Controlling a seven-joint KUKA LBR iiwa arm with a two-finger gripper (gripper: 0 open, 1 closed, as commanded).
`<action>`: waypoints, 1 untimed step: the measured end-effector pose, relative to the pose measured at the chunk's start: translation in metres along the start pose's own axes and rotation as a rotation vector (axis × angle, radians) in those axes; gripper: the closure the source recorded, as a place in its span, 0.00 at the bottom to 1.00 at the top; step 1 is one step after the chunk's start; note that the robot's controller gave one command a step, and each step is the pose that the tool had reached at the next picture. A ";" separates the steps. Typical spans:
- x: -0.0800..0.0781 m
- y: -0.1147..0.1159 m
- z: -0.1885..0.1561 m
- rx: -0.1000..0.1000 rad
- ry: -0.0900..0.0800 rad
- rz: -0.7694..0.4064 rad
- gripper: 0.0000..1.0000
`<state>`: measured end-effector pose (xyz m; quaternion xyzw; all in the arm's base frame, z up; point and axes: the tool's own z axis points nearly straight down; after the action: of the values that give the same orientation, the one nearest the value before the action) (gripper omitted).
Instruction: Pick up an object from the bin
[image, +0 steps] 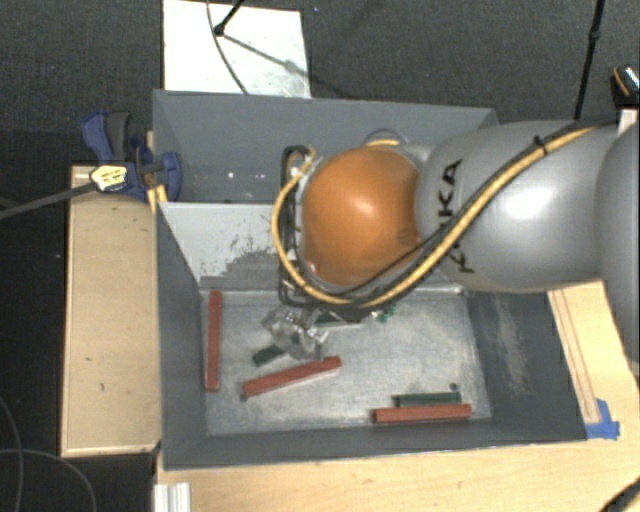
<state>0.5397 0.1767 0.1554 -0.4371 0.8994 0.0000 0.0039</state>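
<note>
1. The bin is matt grey metal, its floor scuffed and speckled with pale scratches.
2. The red-brown bars look matt and smooth.
3. The orange cover is smooth and glossy, like plastic.
4. The arm has a smooth silver-grey shell with a soft sheen.
5. The gripper looks like bare, shiny metal.

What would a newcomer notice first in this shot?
The arm's orange wrist cover looms over the back of the grey bin, gripper just beneath it. On the floor lie three reddish-brown sticks: one along the left wall, one slanted just in front of the gripper, one at front right beside a dark green bar.
</note>
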 end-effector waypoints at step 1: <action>0.001 0.001 0.002 -0.004 0.004 0.006 0.00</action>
<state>0.5385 0.1765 0.1536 -0.4344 0.9007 0.0007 0.0012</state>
